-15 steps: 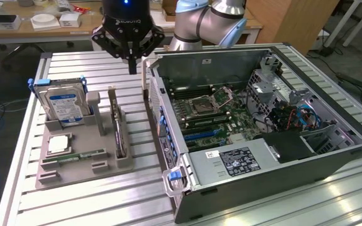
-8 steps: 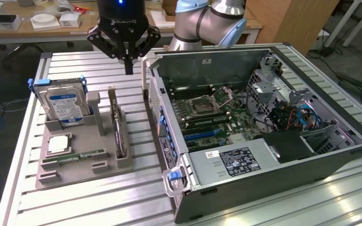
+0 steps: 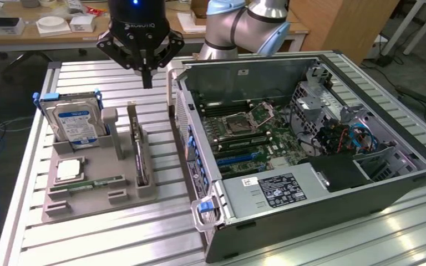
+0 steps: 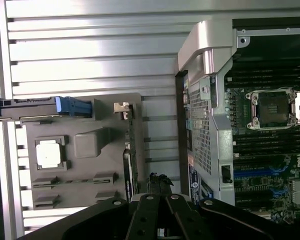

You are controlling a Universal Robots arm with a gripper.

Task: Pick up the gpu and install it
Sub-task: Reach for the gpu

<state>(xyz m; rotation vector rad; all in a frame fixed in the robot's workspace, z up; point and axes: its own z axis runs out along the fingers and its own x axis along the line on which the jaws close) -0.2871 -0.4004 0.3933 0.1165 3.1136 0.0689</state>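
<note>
The gpu (image 3: 140,160) stands edge-on in the tray (image 3: 87,206) at the exterior view's left, beside a drive (image 3: 76,124) (and a chip (image 3: 69,170)). The gripper (image 3: 148,82) hangs above it, jaws closed, empty.

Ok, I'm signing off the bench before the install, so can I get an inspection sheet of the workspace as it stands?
Surface: slatted metal table carrying a grey tray and an open computer case.
Job's things: gpu stands on edge in the tray, untouched.
Clutter: hard drive, processor and memory stick, also in the tray.
Grippers: gripper shut, empty, hovering near the gpu's bracket end.
Cables: blue and orange wires inside the case.
Surroundings: wooden desk with boxes behind the table.
</note>
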